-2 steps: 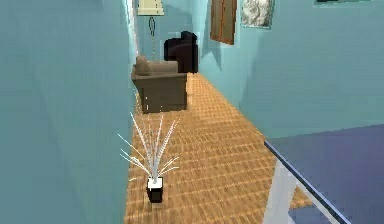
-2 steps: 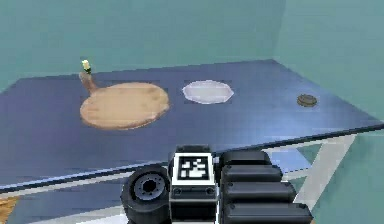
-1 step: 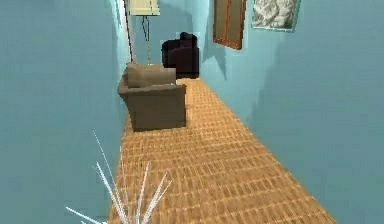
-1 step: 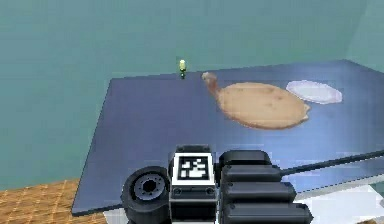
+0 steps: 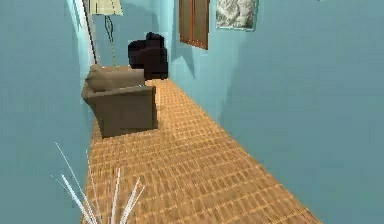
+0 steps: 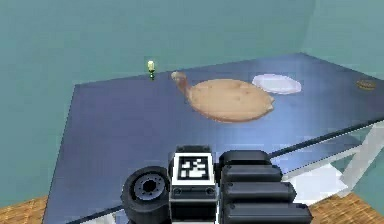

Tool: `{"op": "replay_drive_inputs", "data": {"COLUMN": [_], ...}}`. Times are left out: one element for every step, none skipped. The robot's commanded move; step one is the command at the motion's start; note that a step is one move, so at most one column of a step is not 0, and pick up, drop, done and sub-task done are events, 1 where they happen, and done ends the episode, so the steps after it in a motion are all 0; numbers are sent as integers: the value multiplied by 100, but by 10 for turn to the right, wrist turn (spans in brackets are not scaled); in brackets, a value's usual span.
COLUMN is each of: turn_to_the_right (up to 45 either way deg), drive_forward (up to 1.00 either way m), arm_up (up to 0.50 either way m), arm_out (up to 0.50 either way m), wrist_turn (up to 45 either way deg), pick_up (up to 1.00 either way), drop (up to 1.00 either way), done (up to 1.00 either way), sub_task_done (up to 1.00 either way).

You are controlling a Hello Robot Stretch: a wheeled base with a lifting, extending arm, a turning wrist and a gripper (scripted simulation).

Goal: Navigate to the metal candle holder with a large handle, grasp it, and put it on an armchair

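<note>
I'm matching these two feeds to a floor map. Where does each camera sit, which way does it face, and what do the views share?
Forward view: on the robot, facing ahead and slightly down a corridor toward a brown armchair and a dark chair; no part of the robot's body.
Arm side view: on the robot's body, facing out to the arm's side over a blue-grey table; the arm and gripper at the bottom edge.
Shared: teal walls and wood floor.

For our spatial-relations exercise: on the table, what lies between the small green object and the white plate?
In the arm side view, a flat tan round thing with a handle.
</note>
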Motion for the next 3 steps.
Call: {"op": "replay_drive_inputs", "data": {"turn_to_the_right": [0,-60,0], "drive_forward": [80,0,100], "arm_up": [0,0,0], "arm_out": [0,0,0], "wrist_turn": [0,0,0], "pick_up": [0,0,0], "drop": [0,0,0], "done": [0,0,0], "sub_task_done": [0,0,0]}}
